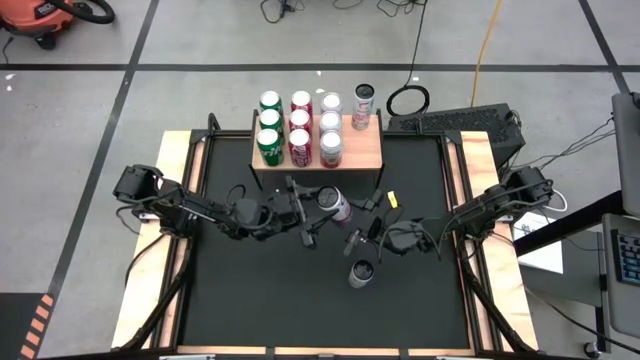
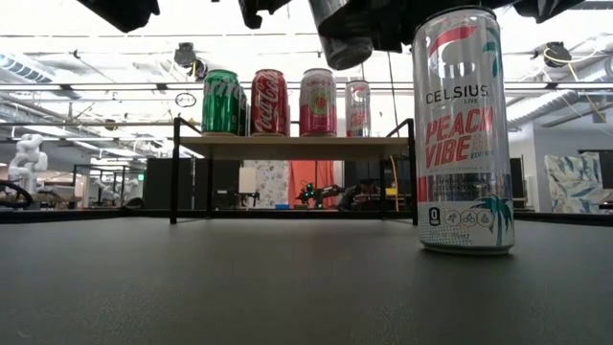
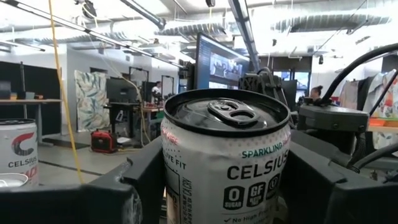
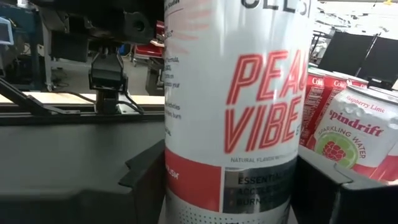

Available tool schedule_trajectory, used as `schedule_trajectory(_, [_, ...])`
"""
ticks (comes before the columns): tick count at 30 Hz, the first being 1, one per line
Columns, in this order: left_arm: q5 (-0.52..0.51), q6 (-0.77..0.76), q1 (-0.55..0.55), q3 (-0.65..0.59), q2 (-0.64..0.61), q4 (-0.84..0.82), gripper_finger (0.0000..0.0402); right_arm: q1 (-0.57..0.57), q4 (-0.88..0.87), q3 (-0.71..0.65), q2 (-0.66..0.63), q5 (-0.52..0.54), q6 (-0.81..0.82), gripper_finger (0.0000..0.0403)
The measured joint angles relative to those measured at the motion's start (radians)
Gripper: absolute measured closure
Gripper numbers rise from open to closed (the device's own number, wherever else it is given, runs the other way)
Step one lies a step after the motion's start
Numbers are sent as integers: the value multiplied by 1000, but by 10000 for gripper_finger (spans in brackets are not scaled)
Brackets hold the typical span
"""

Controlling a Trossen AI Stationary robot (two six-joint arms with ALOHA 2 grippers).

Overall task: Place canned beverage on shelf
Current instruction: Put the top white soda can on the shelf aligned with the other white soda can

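Observation:
A white-and-pink Celsius can [image 1: 336,204] hangs over the black mat [image 1: 250,290], just in front of the shelf [image 1: 368,150]. My left gripper [image 1: 326,203] comes from the left and is shut on the can [image 3: 227,180]. My right gripper [image 1: 350,222] comes from the right and is shut on the same can [image 4: 236,124]. In the low view only the can's dark underside [image 2: 345,38] shows at the top edge. A second Celsius can [image 1: 360,272] stands on its base on the mat, nearer than the grippers [image 2: 464,134]. My left gripper pinches the can's upper wall [image 3: 177,186], just below the rim, between its two fingers. The fingers come about level from the table's left. The can is lifted clear of the mat, its top leaning a little toward the left arm. My right gripper pinches the lower part of the can's wall [image 4: 180,180] between its two fingers. The fingers come level from the table's right, below the left gripper's hold. The can's bottom end lies outside the right wrist view.
The shelf's wooden top carries several cans in rows [image 1: 300,125], among them a tall Celsius can [image 1: 362,105] at its right far corner; bare wood shows at its right front. Wooden rails [image 1: 170,230] frame the mat, and cables lie beyond the far edge.

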Motion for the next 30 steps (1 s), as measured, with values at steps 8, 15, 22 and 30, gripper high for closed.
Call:
schedule_trajectory(8, [39,-13,-2,0,-2,-52,163,1,-127,0,-22,-85,26,105])
schedule_trajectory(15, [179,-14,-2,0,-15,-72,164,1,-276,0,-106,-253,90,60])
schedule_trajectory(22, [359,-13,17,0,-15,-78,165,-23,-358,0,-186,-568,119,56])
schedule_trajectory(30, [739,-6,92,2,-15,-36,165,-80,-267,0,-174,-867,145,55])
